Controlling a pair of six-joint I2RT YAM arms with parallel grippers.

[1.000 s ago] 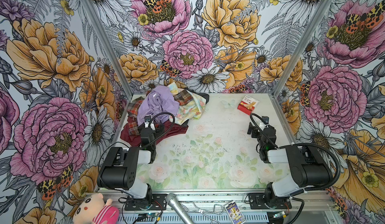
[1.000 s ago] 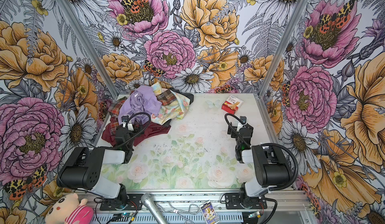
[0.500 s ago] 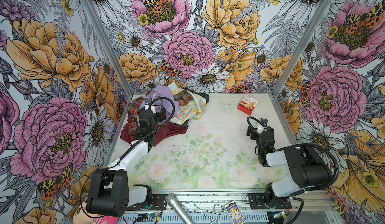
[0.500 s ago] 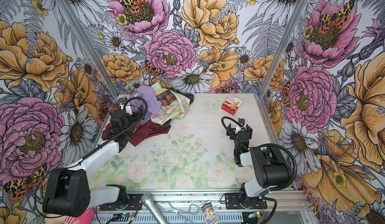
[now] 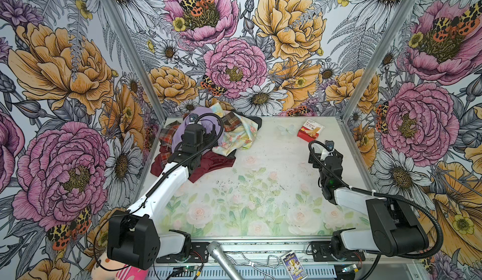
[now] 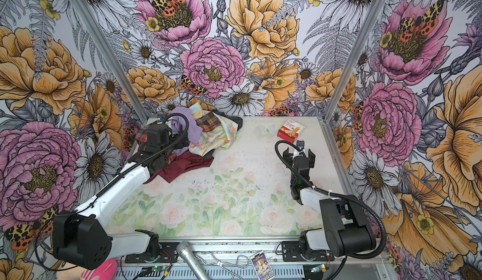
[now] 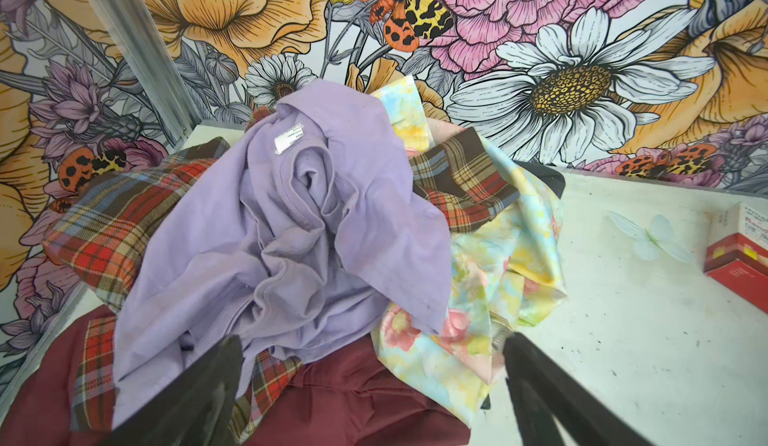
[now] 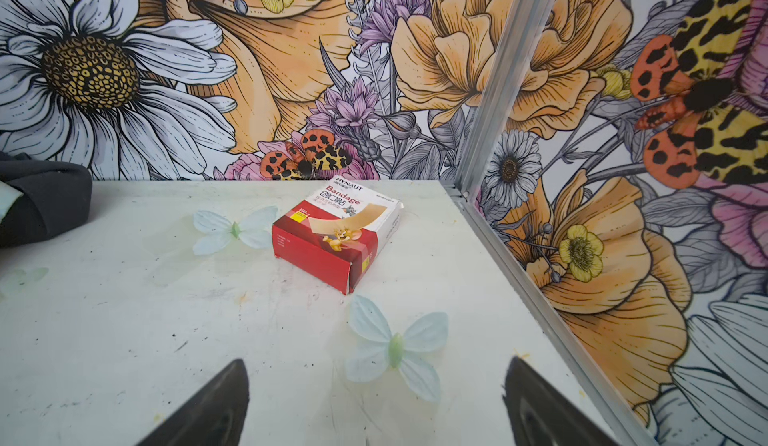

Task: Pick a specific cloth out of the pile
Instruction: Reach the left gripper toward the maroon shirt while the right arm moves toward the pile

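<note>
1. Over the last second the left arm had unfolded from beside its base and reached out over the pile (image 6: 214, 132). The right arm had only edged a little forward.
2. The left gripper (image 7: 372, 340) stood spread wide and empty, hanging over the near side of the heap.
3. The cloth (image 5: 214, 162), plain dark maroon, lay at the pile's near bottom edge and spilled onto the table (image 5: 260, 200). The lavender garment (image 7: 291, 236), the plaid cloth (image 7: 124, 224) and the floral cloth (image 7: 490, 265) lay over its far part.
4. I judged the step in hand to be the approach, with no grasp yet made. The next move called for a descent onto the bare maroon fold that showed between the fingers in the left wrist view. It would have to pinch that layer alone, clear of the plaid strip and the lavender hem, then draw it toward the open table.
5. The right gripper (image 8: 374, 365) was likewise released and empty. It hung over bare table, well apart from the pile, facing the red box (image 8: 332, 240).
6. Much of the cloth was buried, and its strap-like strip could not be made out. In both top views the wrist and cable hid the left fingertips, so their height above the fabric could not be told. Only an edge of the black cloth (image 8: 41, 199) showed.
</note>
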